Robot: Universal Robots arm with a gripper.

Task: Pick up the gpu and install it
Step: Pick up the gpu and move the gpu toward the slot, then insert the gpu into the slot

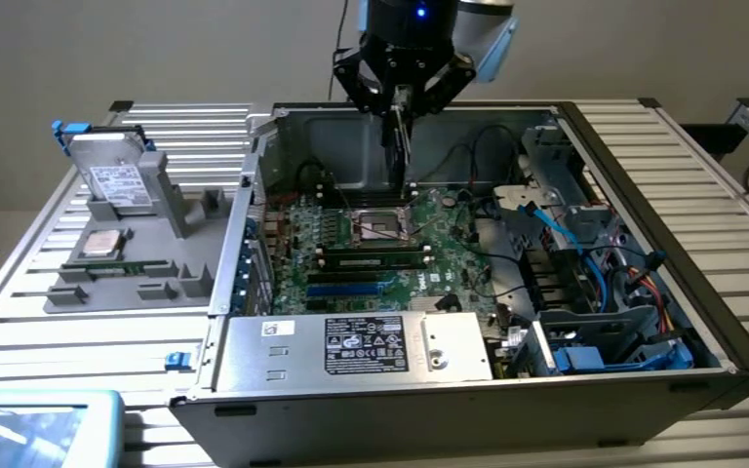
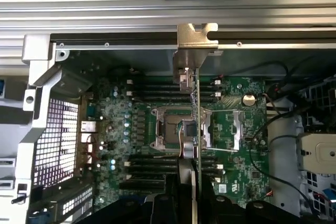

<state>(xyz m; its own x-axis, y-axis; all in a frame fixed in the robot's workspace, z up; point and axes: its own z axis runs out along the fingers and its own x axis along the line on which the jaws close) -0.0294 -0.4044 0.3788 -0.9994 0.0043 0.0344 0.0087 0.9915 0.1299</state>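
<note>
Jaws on the black robot arm were clamped on the top edge of the gpu [image 1: 402, 146], a thin flat rectangular green circuit-board card that hung upright and edge-on beneath them. The gpu was inside the open dark grey metal computer case [image 1: 479, 419], over the far part of the green motherboard [image 1: 348, 249], just beyond the square silver processor socket [image 1: 377, 226]. Whether its lower edge touched the board could not be told. In the wrist view the gpu [image 2: 198, 114] appeared as a narrow line with its bent silver metal bracket [image 2: 195, 38] close to the case wall, and it crossed beside the processor socket [image 2: 176, 127] on the motherboard [image 2: 236, 124]. On the slatted metal desk [image 1: 36, 336], at the exterior view's left of the case, a grey plastic holder [image 1: 128, 283] carried an upright silver hard drive with a white label [image 1: 117, 180]
</note>
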